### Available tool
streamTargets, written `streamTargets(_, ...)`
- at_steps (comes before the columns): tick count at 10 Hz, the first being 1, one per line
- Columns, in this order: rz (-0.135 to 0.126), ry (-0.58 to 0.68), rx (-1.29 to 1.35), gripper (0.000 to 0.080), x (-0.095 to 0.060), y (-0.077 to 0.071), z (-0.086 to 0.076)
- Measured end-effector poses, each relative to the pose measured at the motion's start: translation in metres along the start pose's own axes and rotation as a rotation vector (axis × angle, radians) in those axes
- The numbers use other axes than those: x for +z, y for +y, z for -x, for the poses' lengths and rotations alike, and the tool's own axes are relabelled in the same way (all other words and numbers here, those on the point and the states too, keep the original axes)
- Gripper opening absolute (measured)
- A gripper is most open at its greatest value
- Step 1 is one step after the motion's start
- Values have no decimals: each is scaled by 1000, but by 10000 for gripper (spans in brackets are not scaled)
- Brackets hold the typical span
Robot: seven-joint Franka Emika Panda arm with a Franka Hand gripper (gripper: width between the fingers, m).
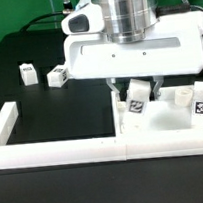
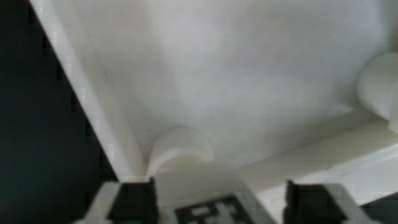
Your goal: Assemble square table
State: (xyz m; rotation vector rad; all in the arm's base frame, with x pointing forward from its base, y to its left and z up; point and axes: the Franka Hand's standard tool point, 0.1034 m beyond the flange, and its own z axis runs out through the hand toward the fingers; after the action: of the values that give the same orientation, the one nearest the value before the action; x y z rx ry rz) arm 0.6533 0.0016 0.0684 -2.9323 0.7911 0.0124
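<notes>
The square table's top is a flat white slab [image 1: 167,123] at the exterior view's right. My gripper [image 1: 135,86] hangs over the slab and straddles a white tagged leg block [image 1: 137,99] that leans there. In the wrist view that leg block [image 2: 210,200] lies between the dark fingers [image 2: 134,203]. One finger is against it and a narrow gap shows at the other. My gripper [image 2: 226,206] is open around it. Another leg block [image 1: 176,96] lies on the slab just beyond.
Two more leg blocks [image 1: 29,73] [image 1: 55,77] lie on the black table at the exterior view's left. The low white border wall [image 1: 64,148] runs along the front and turns back at the left [image 1: 9,118].
</notes>
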Motion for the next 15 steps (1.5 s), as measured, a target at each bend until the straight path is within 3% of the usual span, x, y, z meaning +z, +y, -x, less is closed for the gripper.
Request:
streamTargets(3, -7, -3, 172, 288, 2, -2, 1)
streamTargets(7, -89, -50, 762, 285, 3, -11, -4)
streamTargets(8, -125, -71, 915, 285, 2, -12, -7)
streamTargets(11, -129, -64, 846, 288, 2, -12, -8)
streamTargets(12, -129, -51, 690, 487, 1, -10, -9)
streamTargets(13, -99, -32, 461, 487, -1, -10, -7)
streamTargets(14, -88, -24, 352, 613, -1, -10, -6)
streamTargets(15, -90, -23, 333, 638, 0, -9, -7)
